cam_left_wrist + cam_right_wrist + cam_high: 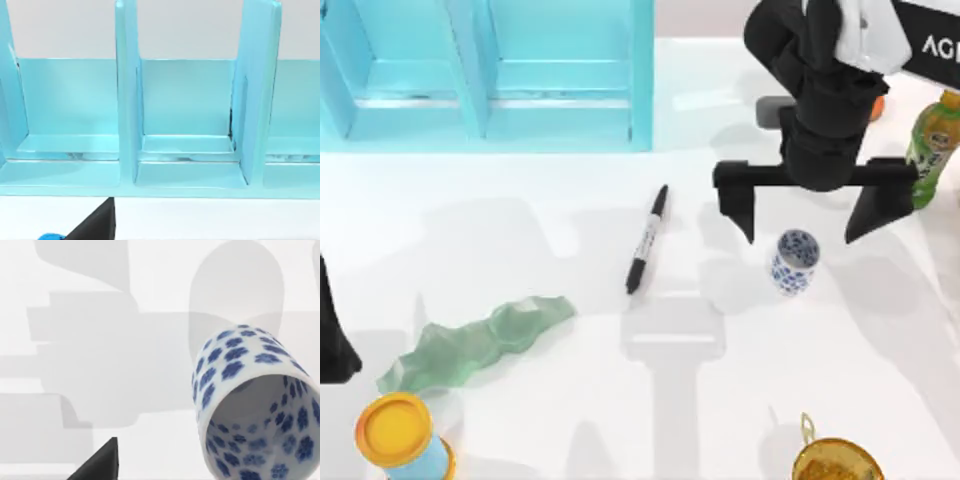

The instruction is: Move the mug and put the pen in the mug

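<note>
Still on the mug step from what I see. My right gripper (pixel 802 215) hangs over the table's right half, fingers spread wide, holding nothing. The mug (pixel 793 262) stands upright just below it; the pen (pixel 647 239) lies left of it, well apart. Next I'd drop lower and close around the mug. Left arm's parked at the left edge.

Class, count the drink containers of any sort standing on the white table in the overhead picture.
4: blue-flowered white mug under the open right gripper; green bottle at right edge; yellow-topped blue can front left; gold cup front right.
</note>
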Robot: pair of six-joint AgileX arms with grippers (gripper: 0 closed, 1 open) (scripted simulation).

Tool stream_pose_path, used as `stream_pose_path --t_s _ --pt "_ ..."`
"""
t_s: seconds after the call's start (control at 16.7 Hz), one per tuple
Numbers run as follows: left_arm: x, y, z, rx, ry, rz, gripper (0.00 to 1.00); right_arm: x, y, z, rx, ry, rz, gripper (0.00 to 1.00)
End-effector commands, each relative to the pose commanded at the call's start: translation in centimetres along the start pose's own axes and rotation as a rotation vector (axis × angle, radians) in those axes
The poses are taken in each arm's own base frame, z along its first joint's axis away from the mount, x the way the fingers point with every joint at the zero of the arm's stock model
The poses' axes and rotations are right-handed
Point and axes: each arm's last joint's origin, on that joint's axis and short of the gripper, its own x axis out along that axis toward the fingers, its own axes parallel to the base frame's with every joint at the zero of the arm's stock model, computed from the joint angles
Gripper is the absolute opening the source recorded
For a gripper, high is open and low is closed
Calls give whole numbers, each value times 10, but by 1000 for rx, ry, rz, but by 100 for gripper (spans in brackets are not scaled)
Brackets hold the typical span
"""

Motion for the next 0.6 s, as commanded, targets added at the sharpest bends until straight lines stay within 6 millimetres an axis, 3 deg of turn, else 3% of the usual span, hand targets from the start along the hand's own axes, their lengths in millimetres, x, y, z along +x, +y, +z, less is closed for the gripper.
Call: stream_pose_path --t_s 0.36,0.6 --pt "0 0 0 0 0 0 100 -88 2 3 -1 -14 9 100" --pt "0 0 0 0 0 0 100 -126 -4 -8 -1 -19 9 100"
